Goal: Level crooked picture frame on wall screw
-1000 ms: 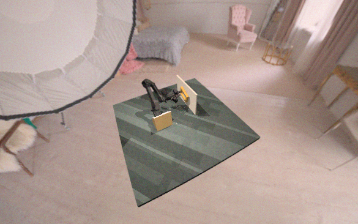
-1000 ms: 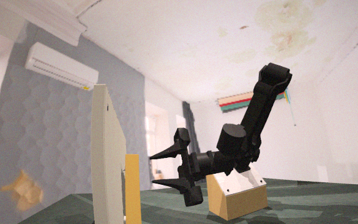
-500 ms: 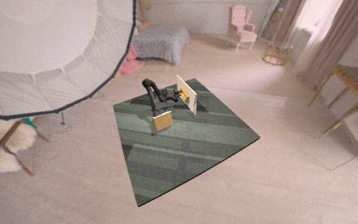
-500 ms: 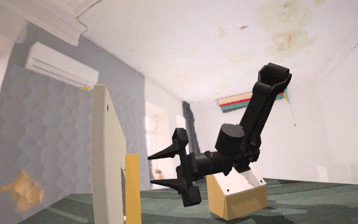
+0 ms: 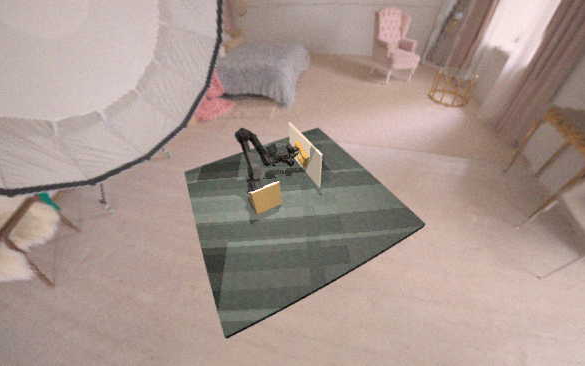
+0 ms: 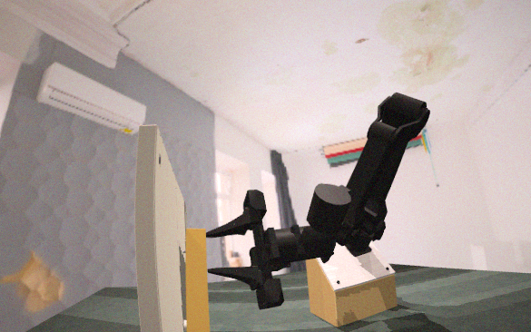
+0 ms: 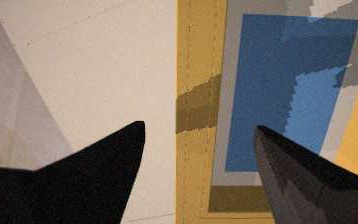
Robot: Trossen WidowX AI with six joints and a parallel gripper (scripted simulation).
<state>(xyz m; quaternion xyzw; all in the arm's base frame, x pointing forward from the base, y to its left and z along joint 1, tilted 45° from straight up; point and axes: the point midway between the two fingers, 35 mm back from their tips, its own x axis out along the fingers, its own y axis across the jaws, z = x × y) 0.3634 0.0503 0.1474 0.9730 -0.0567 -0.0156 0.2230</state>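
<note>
The picture frame (image 5: 304,159) (image 6: 197,281) (image 7: 192,165) has a gold border, a grey mount and a blue picture. It hangs at the upright cream panel (image 5: 315,166) (image 6: 147,227) (image 7: 105,75). In the wrist view its near border runs upright between the fingers, with one fingertip over the cream panel and the other over the blue picture. My gripper (image 5: 297,154) (image 6: 208,253) (image 7: 199,132) is open. In the exterior view its tips are at or just off the frame's front face. The screw and notched strip are hidden. I cannot tell the frame's tilt from these views.
The arm stands at a tan block (image 5: 267,198) (image 6: 366,299) with a sloped white top, facing the panel. Block and panel stand on a dark green striped surface (image 5: 287,270) (image 6: 238,299). The arm's elbow rises high behind the gripper.
</note>
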